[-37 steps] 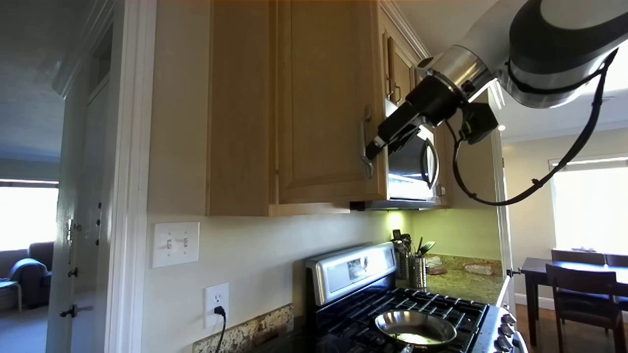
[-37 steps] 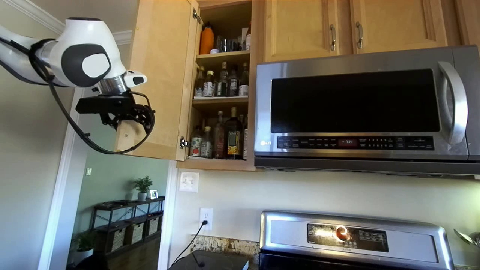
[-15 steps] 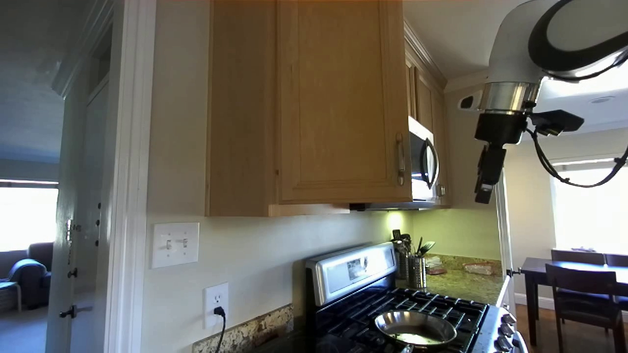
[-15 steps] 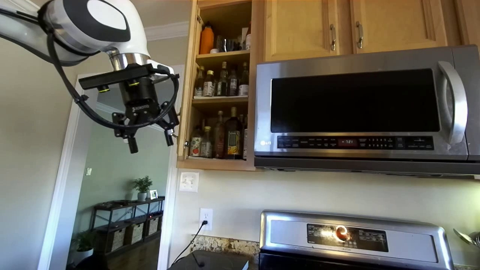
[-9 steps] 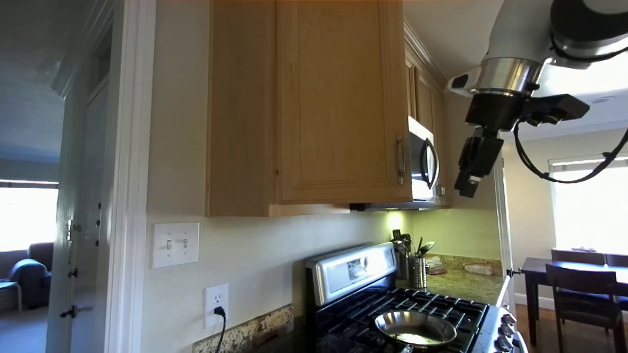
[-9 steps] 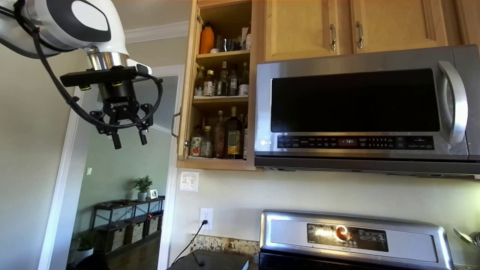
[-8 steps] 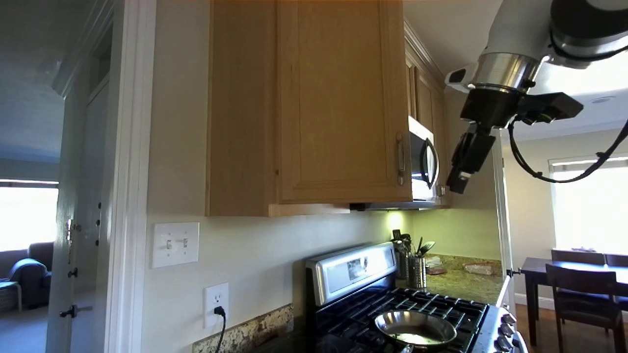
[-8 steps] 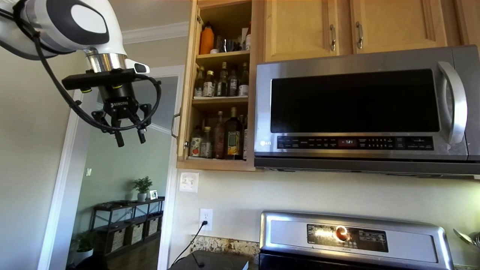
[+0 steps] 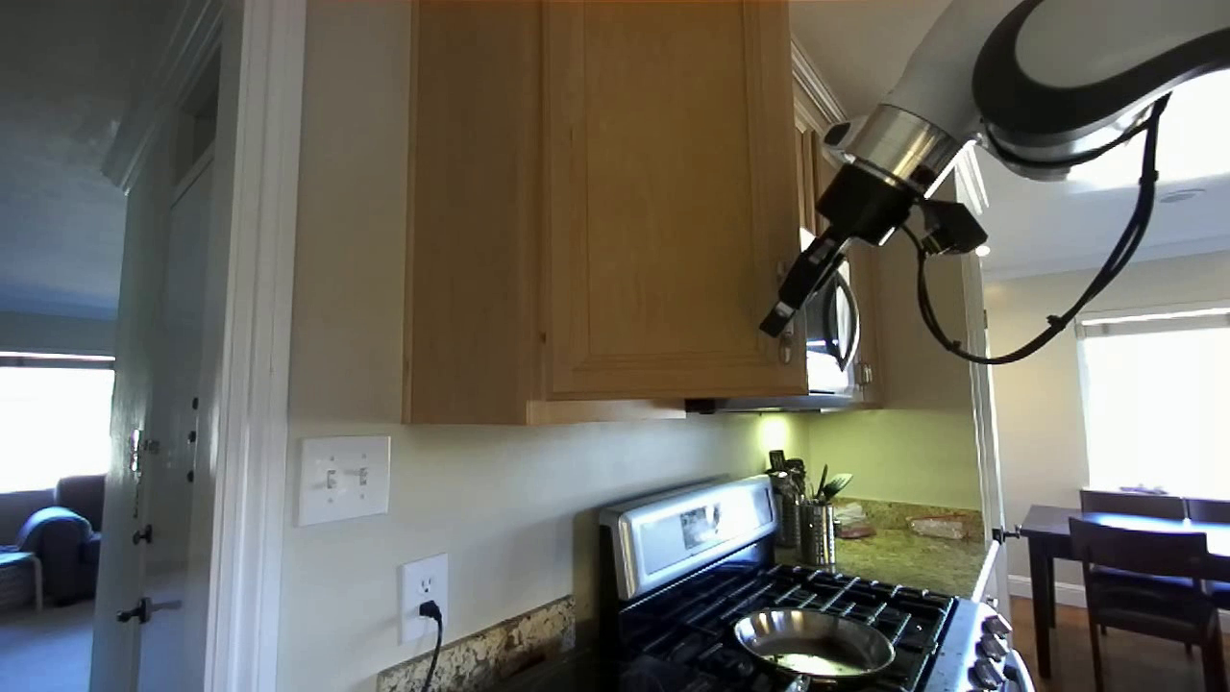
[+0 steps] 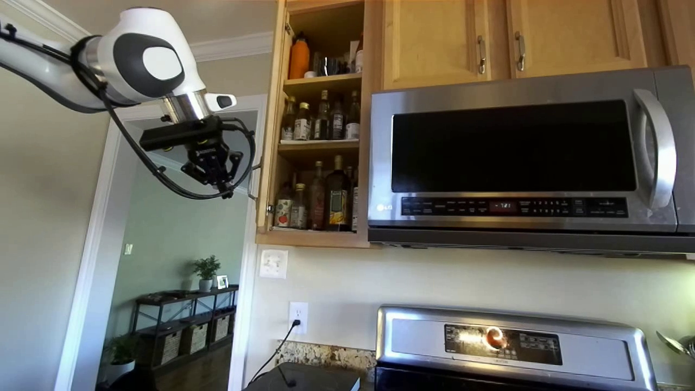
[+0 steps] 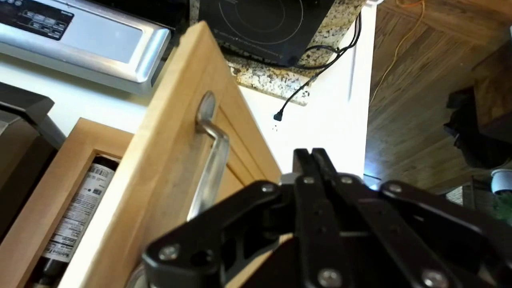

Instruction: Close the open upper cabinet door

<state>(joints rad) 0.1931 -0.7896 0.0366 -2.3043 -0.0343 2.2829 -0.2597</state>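
Observation:
The upper cabinet door [image 9: 663,211], light tan with a recessed panel, stands ajar. An exterior view shows it almost edge-on [image 10: 266,163], with bottles visible on the shelves behind. Its silver bar handle [image 11: 214,168] runs close by the door's free edge in the wrist view. My gripper [image 11: 311,154] is shut with nothing between its fingertips, on the door's outer side and to the right of the handle there. In an exterior view the gripper [image 9: 774,321] overlaps the handle's lower part; whether it touches the door cannot be told.
A stainless microwave [image 10: 516,152] hangs right beside the open cabinet [image 10: 320,146]. Below are the stove [image 9: 692,538] with a steel pan [image 9: 815,642] and a dark cooktop [image 11: 264,28]. My arm's cable [image 10: 136,157] loops below the wrist.
The door swung from wide open to partly closed between the oldest frames and one second ago, then stayed. Since half a second ago my gripper has shut, tilted and moved toward the door's handle side.

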